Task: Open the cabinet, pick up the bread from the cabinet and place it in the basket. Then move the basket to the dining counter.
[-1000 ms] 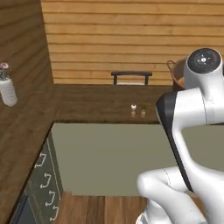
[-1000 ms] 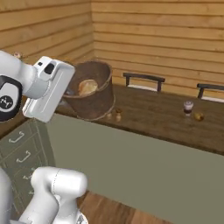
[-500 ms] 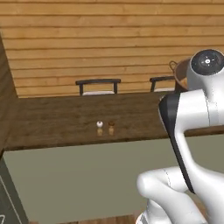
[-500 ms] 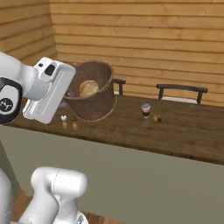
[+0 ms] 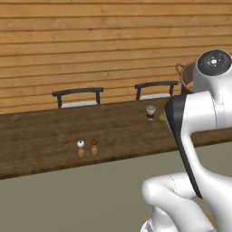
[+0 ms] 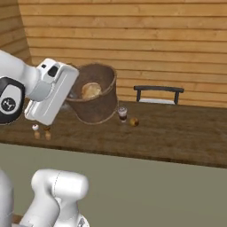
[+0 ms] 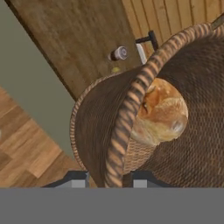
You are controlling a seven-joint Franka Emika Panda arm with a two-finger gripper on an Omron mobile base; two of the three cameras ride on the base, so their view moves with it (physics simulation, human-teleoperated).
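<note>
My gripper (image 7: 107, 179) is shut on the rim of the brown woven basket (image 7: 127, 113), one fingertip on each side of it. The tan bread (image 7: 162, 111) lies inside the basket. In the right base view the basket (image 6: 95, 99) hangs from my hand just over the dining counter (image 6: 177, 133), with the bread (image 6: 91, 90) showing above its rim. In the left base view a bit of the basket (image 5: 186, 74) peeks out behind my arm, past the dining counter (image 5: 45, 136). The cabinet is out of view.
Salt and pepper shakers (image 5: 87, 147) stand near the counter's front edge. A small glass (image 6: 122, 114) and a small yellow-brown item (image 6: 133, 121) sit just right of the basket. Dark chairs (image 5: 78, 96) (image 6: 158, 92) stand behind the counter, against a wood plank wall.
The whole picture has slid left in both base views, so the base has moved along the counter. The basket with the bread stays in my gripper's hold.
</note>
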